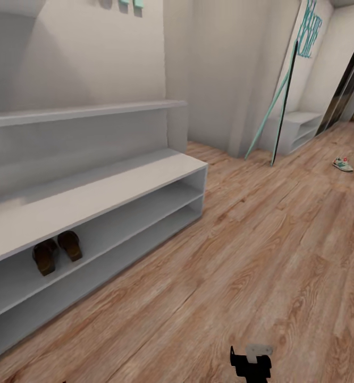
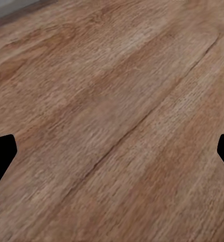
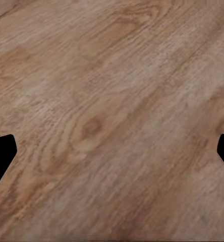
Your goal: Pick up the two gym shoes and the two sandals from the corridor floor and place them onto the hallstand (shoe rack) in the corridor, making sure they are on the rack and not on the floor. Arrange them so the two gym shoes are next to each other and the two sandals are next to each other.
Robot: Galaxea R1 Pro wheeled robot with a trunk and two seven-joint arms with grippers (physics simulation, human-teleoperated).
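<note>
Head view gives me the hallstand (image 1: 145, 183) on my left, with both sandals (image 1: 56, 252) side by side on its upper open tier — toes pointing into the rack, the two nearly touching. One gym shoe (image 1: 343, 164) lies on the corridor floor (image 1: 262, 255) far ahead and to the right, well apart from the rack; I can make out its green stripes and a spot of red, but it is too small for me to say more. Beyond it a second pale shelf unit (image 1: 299, 130) stands against the far wall beside a leaning mirror (image 1: 283, 106) with a mint frame.

At the bottom edge of that view I see a black piece of one arm (image 1: 250, 364) with a pale bracket, hanging over bare planks; I cannot say which arm it belongs to.

Left wrist view looks straight down on wood grain, and the left pincer (image 2: 112, 151) has its dark fingertips (image 2: 1, 156) at the two sides of the picture — spread wide, nothing between them. Right wrist view is the same story: the right pincer (image 3: 112, 151) spread wide over a knot in the plank, fingertips (image 3: 1, 154) far apart and holding nothing. The sandals sit left of both pincers, the shoe far ahead to their right.
</note>
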